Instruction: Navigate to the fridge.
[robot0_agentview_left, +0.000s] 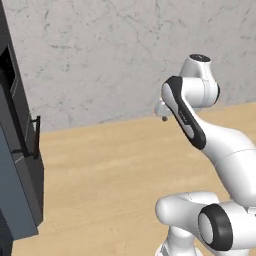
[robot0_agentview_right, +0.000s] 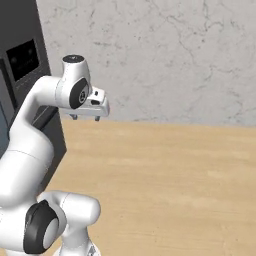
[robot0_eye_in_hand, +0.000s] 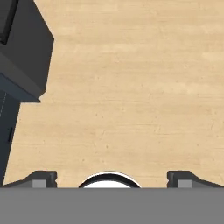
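Note:
The fridge (robot0_agentview_left: 15, 112) is a tall dark-grey body at the left edge of the left base view, with a black bar handle (robot0_agentview_left: 35, 135) sticking out of its front. In the right base view the fridge (robot0_agentview_right: 25, 27) stands at the far left behind my arm, and its black dispenser panel (robot0_agentview_right: 22, 60) shows. From above, in the hand view, a corner of the fridge (robot0_eye_in_hand: 30, 48) lies at the upper left. My gripper (robot0_agentview_left: 162, 112) (robot0_agentview_right: 85, 118) (robot0_eye_in_hand: 111, 179) hangs in the air over bare floor, to the right of the fridge, open and holding nothing.
A blue-grey cabinet (robot0_agentview_left: 15, 200) (robot0_eye_in_hand: 6, 118) adjoins the fridge on the near side. A grey marbled wall (robot0_agentview_left: 110, 55) (robot0_agentview_right: 165, 55) closes the far side. Light wooden floor (robot0_agentview_left: 110, 170) (robot0_agentview_right: 170, 180) stretches wide to the right of the fridge.

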